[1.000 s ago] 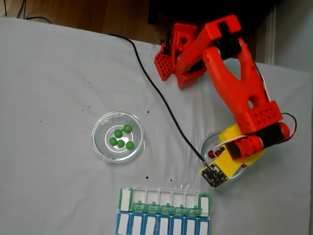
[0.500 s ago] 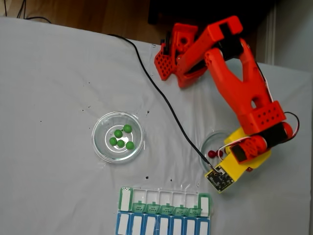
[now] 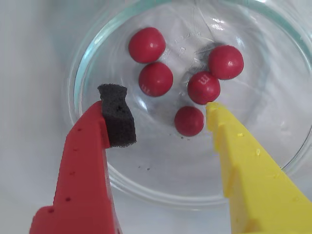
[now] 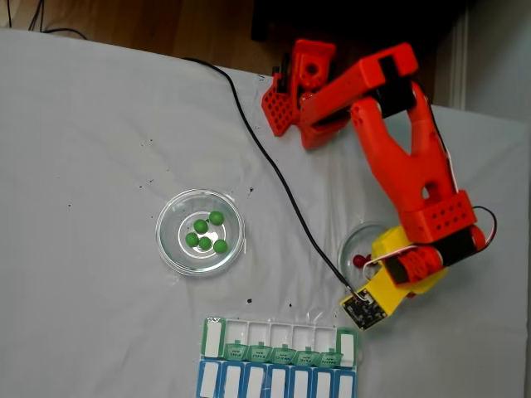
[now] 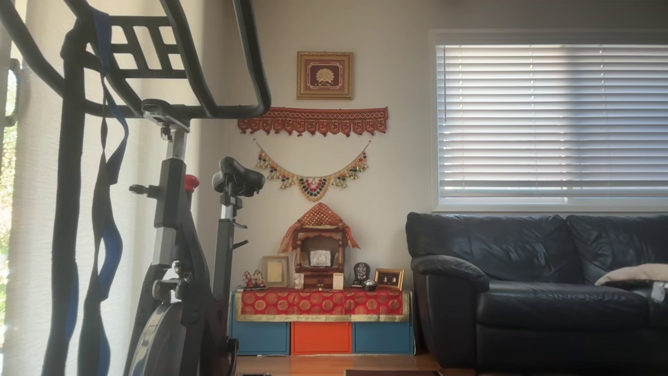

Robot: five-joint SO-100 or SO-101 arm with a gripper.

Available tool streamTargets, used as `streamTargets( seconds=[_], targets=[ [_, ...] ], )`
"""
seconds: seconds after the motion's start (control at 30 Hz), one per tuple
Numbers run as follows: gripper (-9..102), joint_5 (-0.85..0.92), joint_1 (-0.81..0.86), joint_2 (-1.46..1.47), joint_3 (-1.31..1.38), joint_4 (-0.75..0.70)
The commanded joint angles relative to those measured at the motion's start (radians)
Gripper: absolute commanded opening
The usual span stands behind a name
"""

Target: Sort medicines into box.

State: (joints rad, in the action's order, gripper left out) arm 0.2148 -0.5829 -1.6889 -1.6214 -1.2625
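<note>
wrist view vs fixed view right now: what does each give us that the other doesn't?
Wrist view alone: five red balls countable in the glass dish, and the gripper open, its foam-padded red finger and yellow finger either side of the nearest ball, not touching it.

Fixed view alone: five green balls in a second dish, the green-lidded organiser beside a blue-lidded row, and the arm with its black cable.

Shared: the red-ball dish under the gripper, though the arm covers most of it in the fixed view.
</note>
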Motion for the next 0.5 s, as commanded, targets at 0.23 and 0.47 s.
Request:
streamTargets(
  seconds=[0.23,0.47],
  targets=[
    [31,0.000,-0.002,-0.015,0.071,0.081],
    [36,-0.014,-0.012,-0.026,0.048,0.110]
  ],
)
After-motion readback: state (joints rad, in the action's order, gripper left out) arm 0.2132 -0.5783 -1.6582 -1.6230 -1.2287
